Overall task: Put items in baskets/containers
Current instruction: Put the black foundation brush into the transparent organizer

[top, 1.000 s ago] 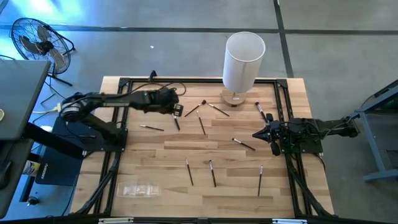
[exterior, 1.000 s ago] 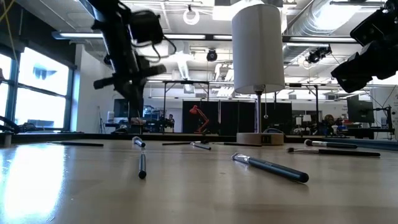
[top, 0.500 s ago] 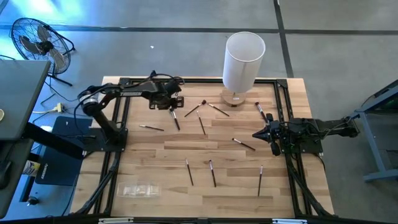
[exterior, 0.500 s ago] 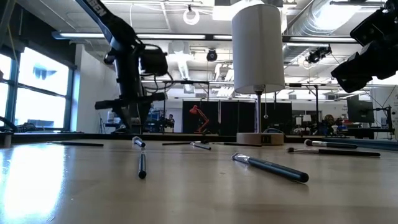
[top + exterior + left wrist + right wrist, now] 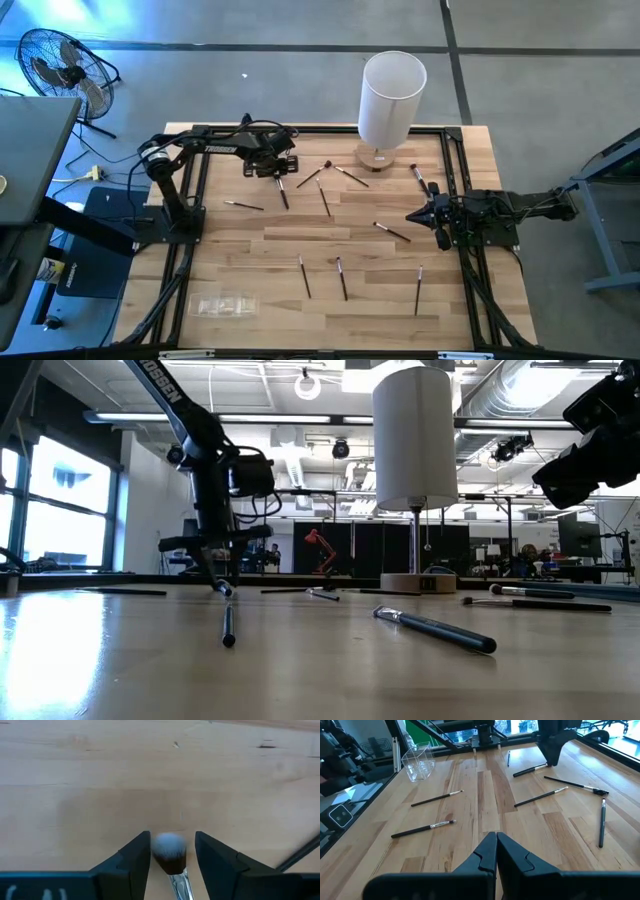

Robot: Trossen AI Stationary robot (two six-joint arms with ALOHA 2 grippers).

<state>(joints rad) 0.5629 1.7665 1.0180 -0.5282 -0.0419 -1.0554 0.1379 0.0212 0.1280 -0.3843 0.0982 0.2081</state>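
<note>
Pale wood surface: a light butcher-block table [image 5: 250, 255] of long planks, ringed by a black metal frame [image 5: 300, 130]; the low view shows it glossy, catching the window light.
Room: grey concrete floor [image 5: 540, 60] around the table in the high view; across the table in the low view, an open industrial hall with ceiling ducts, bright windows [image 5: 60, 510] at one side and dark equipment far back.
Fan: a black wire-cage floor fan [image 5: 55, 65] stands on the floor off the table's far left corner.
Lamp: a tall white cylindrical lampshade [image 5: 392, 95] on a round wooden base [image 5: 377, 157], at the far edge of the table.
Left arm: the left gripper [image 5: 172, 852] is lowered to the far left part of the table, fingers spread apart, straddling the white-tufted head of a dark-handled brush [image 5: 170, 852] that lies on the wood; nothing is clamped.
Right arm: the right gripper [image 5: 496, 847] waits at the right edge of the table, fingers pressed together, empty.
Container: a small clear plastic tray [image 5: 222, 304] sits near the front left corner, well apart from both grippers, with no brush inside.
Brushes: thin dark sticks [image 5: 341, 278] scattered over the middle and far part of the table, all lying flat outside the tray.
</note>
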